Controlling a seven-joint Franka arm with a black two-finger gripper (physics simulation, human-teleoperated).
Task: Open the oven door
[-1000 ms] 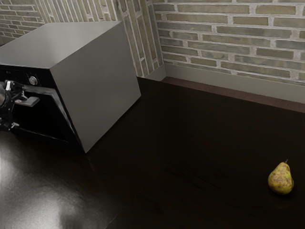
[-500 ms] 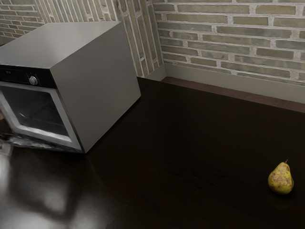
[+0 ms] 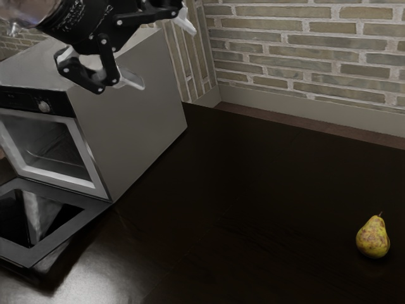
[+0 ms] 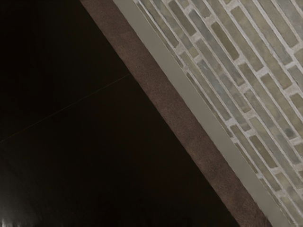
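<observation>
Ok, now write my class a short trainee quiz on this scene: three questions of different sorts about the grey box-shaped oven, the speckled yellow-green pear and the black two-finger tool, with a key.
1. True or false: the dark-framed oven door is folded down in front of the grey box-shaped oven.

2. Which fruit rests on the dark, glossy table?
A) a red apple
B) a speckled yellow-green pear
C) an orange

3. Fill in the missing word: the fingers of the black two-finger tool stand ____, with nothing between their tips.

Key: 1. true; 2. B; 3. apart
</observation>
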